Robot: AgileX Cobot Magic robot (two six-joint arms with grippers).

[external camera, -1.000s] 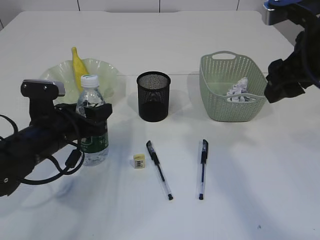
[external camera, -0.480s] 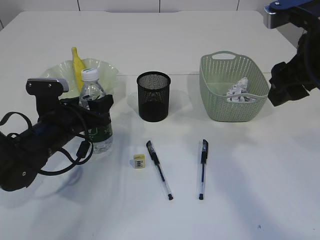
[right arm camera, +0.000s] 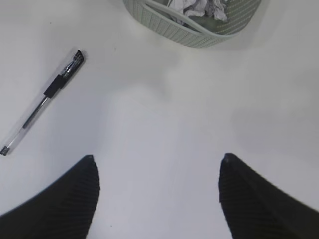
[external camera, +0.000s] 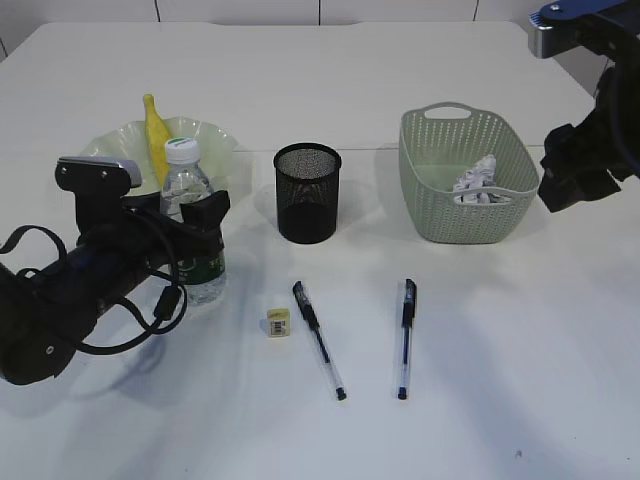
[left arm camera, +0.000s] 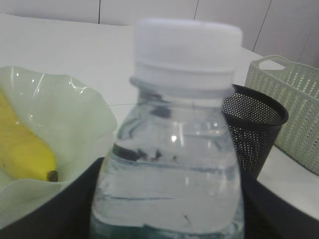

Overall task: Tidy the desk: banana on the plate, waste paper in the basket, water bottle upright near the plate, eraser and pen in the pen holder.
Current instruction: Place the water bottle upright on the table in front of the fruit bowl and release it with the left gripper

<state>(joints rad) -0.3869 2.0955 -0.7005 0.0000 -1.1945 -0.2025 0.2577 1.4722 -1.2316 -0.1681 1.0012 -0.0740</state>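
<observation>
Releasing the small clear plastic water bottle (external camera: 192, 245) cleanly matters: the left claw (external camera: 195, 235), jaws around it, should spread wide before backing off; the right claw (right arm camera: 157, 191) hangs wide and empty.

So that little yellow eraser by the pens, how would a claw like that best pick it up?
Probably from straight above. The eraser is a tiny low block lying on the desk, so there is no side to reach under. I would close the fingers across its two short sides. The nearest pen lies just to its right, apart from it, so the fingers should have room to come down.
</observation>
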